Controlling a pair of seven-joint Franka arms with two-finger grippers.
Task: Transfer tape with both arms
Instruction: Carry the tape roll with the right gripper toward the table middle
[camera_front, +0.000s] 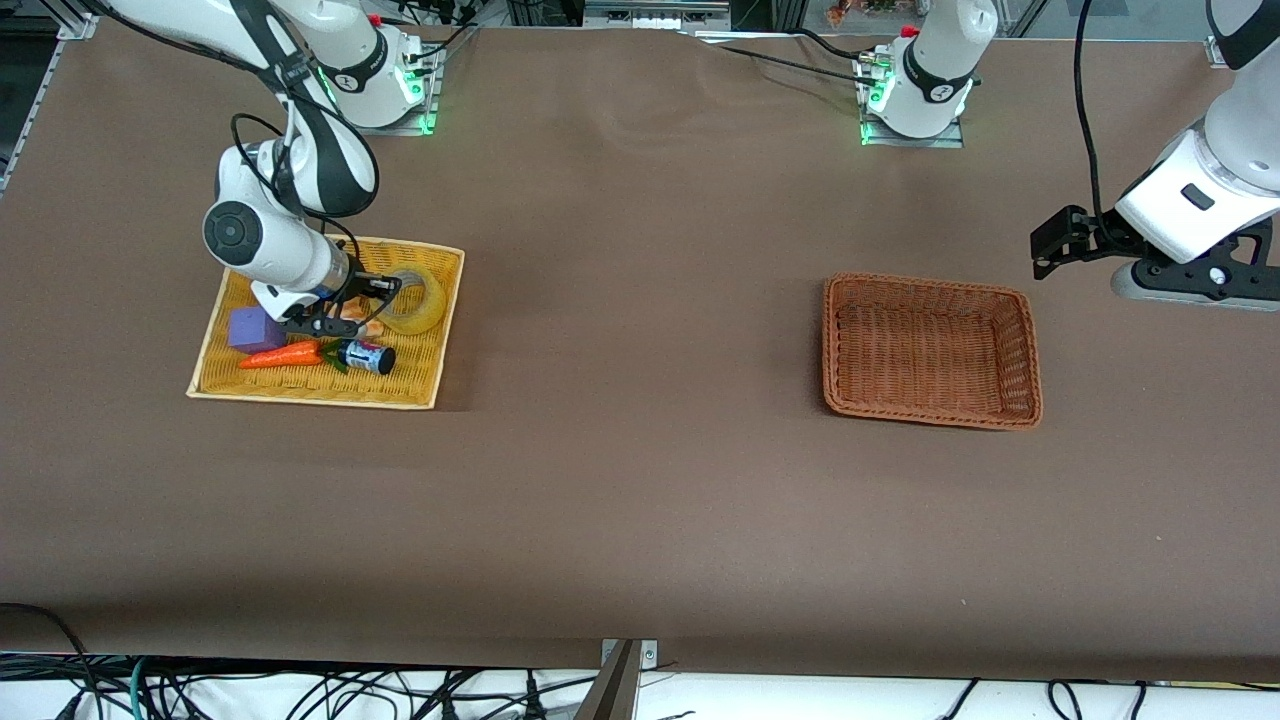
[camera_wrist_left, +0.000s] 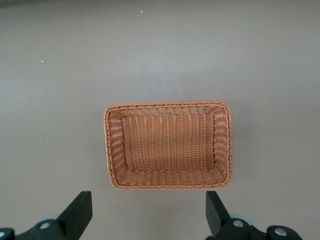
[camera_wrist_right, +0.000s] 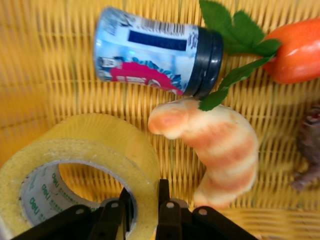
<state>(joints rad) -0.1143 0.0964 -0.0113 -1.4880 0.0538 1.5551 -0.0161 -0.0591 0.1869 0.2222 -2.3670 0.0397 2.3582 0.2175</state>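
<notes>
"deli" logo printed repeatedly on tape (camera_wrist_right: 75, 170) inner core; bottle (camera_wrist_right: 155, 55) label unreadable.

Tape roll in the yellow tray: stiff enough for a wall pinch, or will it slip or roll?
The tape is a thick wound ring on a grey core, so probably stiff. The right pincer pinches its wall; the glossy film could let it pivot. With its hole facing up, it is unlikely to roll if released. The left pincer waits open above the brown basket.

Brown table (camera_front: 640, 480), cables along edge.
</notes>
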